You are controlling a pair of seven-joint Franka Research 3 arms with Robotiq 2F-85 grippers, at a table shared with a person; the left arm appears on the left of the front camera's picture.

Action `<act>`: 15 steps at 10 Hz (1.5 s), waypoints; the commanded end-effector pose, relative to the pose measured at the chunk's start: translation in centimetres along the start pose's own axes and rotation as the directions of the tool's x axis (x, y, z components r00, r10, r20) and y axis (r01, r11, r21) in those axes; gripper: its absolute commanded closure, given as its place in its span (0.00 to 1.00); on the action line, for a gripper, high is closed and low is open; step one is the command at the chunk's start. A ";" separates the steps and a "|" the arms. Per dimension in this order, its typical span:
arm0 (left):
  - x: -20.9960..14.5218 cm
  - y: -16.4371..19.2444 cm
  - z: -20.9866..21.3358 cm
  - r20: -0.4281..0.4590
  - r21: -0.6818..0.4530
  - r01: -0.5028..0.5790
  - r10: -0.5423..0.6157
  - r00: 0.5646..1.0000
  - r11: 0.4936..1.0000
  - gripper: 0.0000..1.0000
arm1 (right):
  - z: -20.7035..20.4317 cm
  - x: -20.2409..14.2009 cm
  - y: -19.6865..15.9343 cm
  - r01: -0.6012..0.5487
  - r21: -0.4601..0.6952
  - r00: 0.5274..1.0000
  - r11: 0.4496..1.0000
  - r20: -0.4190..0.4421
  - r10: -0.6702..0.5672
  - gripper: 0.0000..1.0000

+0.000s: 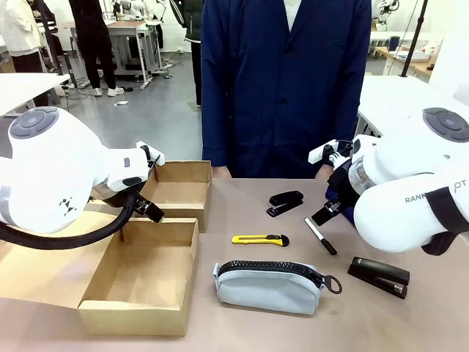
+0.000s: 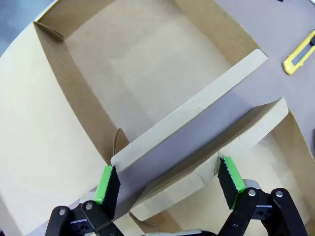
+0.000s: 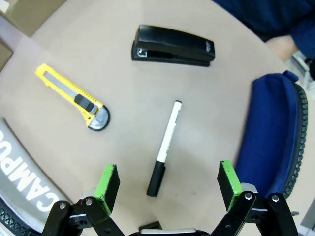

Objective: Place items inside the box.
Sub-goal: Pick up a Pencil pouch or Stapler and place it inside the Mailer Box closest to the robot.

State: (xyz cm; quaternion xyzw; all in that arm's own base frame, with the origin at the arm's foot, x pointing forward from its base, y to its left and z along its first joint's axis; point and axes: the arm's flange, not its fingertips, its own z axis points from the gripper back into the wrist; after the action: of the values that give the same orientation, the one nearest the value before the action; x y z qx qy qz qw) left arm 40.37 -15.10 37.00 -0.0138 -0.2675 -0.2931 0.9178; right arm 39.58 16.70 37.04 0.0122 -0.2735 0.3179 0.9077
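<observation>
The right gripper [image 3: 168,167] hangs over the white pen [image 3: 167,137] with its jaws spread wide and nothing held. The pen lies on the surface [image 1: 234,216] between the two pads [image 3: 109,182], black cap nearest the wrist. The navy pouch [image 3: 268,142] sits just beside one pad; the yellow utility knife [image 3: 74,96] and a black stapler [image 3: 172,45] lie farther off. The light grey zip pouch [image 1: 267,287] and the second stapler [image 1: 378,276] rest nearer the robot. None of the items is in either box [image 1: 139,315] yet. The left gripper [image 2: 167,169], also wide and empty, straddles the facing walls of two separate boxes; whether a pad touches the cardboard is hard to say.

Risks, as I judge them: the pen is thin and round, so a descent that stops short would close on air, and an off-centre pinch could roll it away. The nearer pad could snag the navy pouch. If the left gripper shifts or closes, it may bend a wall or drag a box — spoiling the drop target.
</observation>
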 end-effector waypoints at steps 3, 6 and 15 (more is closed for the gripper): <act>0.1 -0.1 6.8 0.039 -0.103 -0.062 0.066 0.997 0.993 0.00 | 5.4 1.1 -1.1 0.077 0.040 0.994 0.996 0.076 -0.080 0.00; 0.3 -2.4 17.7 0.103 -0.200 -0.142 0.165 0.981 0.969 0.00 | 17.6 -0.2 -2.6 0.337 0.137 0.929 0.932 0.115 -0.352 0.00; -23.9 17.6 23.8 0.200 -0.799 -0.508 0.940 0.278 0.320 0.00 | 23.9 -30.8 -21.2 0.594 0.776 0.163 0.211 0.140 -0.977 0.00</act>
State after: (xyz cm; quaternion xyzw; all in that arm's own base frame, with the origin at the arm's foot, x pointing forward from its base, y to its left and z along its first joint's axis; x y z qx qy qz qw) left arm 23.21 22.84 51.95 -0.5096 -0.3831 0.1566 0.7543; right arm 19.63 -26.55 47.68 0.5221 -0.3784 -0.2004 0.7376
